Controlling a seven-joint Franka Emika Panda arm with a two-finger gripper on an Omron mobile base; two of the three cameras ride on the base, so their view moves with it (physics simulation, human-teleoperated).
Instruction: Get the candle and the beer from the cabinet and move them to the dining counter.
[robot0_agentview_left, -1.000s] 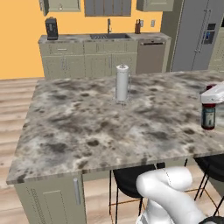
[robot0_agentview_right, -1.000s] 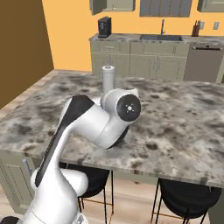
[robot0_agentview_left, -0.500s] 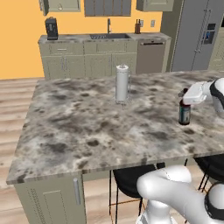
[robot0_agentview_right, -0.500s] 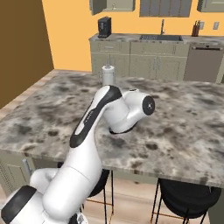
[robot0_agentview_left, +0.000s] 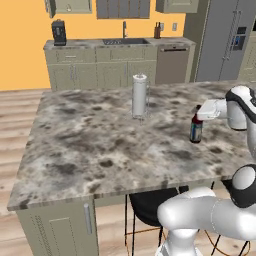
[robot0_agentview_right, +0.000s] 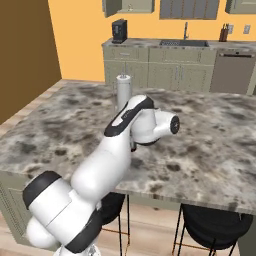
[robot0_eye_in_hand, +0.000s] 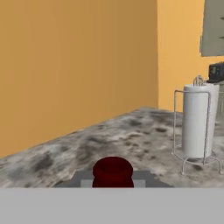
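Observation:
The beer (robot0_agentview_left: 195, 131), a small dark brown bottle with a bluish label, stands upright at the right side of the dining counter (robot0_agentview_left: 100, 135). My gripper (robot0_agentview_left: 198, 113) is shut on its neck from the right. I cannot tell whether its base touches the marble. In the hand view the bottle's red cap (robot0_eye_in_hand: 113, 171) sits at the bottom, with the marble top (robot0_eye_in_hand: 109, 140) stretching beyond it. In the right base view my own arm hides the bottle over the counter (robot0_agentview_right: 215, 150). The candle is out of view.
A tall white paper-towel roll (robot0_agentview_left: 139, 95) (robot0_agentview_right: 123, 92) (robot0_eye_in_hand: 197, 124) in a wire holder stands mid-counter, left of the bottle. Black stools (robot0_agentview_left: 150, 205) (robot0_agentview_right: 210, 225) are tucked under the near edge. The wall counter with a coffee machine (robot0_agentview_left: 59, 32) and upper cabinets (robot0_agentview_left: 72, 6) lie beyond.
My arm has carried the beer leftward from the counter's right edge to a spot further in over the marble. The paper-towel roll has not moved.

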